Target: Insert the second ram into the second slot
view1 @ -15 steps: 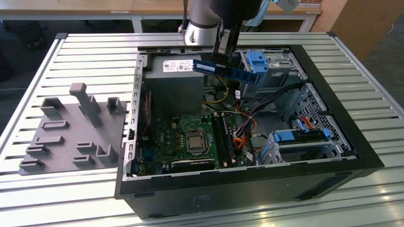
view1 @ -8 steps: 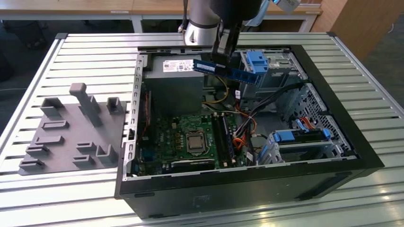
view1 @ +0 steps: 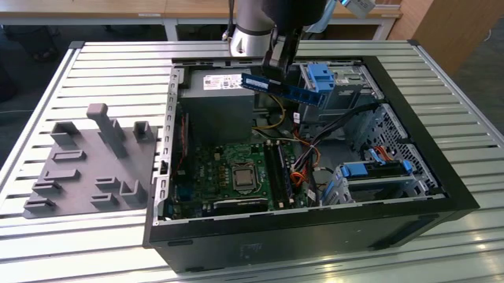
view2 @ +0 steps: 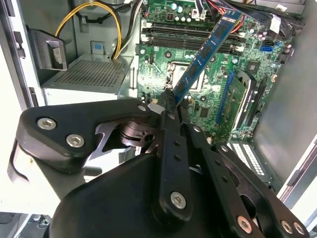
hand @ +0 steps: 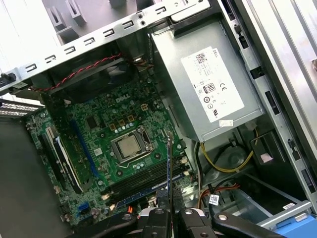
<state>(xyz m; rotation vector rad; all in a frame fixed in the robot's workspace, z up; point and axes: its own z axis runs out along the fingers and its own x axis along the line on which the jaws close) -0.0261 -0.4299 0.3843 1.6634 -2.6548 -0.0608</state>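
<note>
My gripper (view1: 272, 69) is shut on the second ram (view1: 285, 89), a long dark-blue stick, which it holds near its middle in the air over the open computer case (view1: 409, 200). In the second wrist view the ram (view2: 205, 54) slants away from the gripper (view2: 168, 101) over the green motherboard (view2: 247, 74). It appears edge-on in the first wrist view as a thin ram (hand: 169, 163) rising from the gripper (hand: 169, 210). The memory slots (view1: 277, 171) (view2: 188, 42) (hand: 148, 179) lie well below it, beside the processor socket (hand: 129, 146). Which one is the second slot I cannot tell.
A silver power supply (view1: 216, 100) fills the case's far corner. Bright blue drive brackets (view1: 319, 76) (view1: 378, 168) and loose cables (view1: 315, 132) crowd the exterior view's right side. A grey fixture with upright pegs (view1: 87, 159) lies on the slatted table (view1: 47, 247).
</note>
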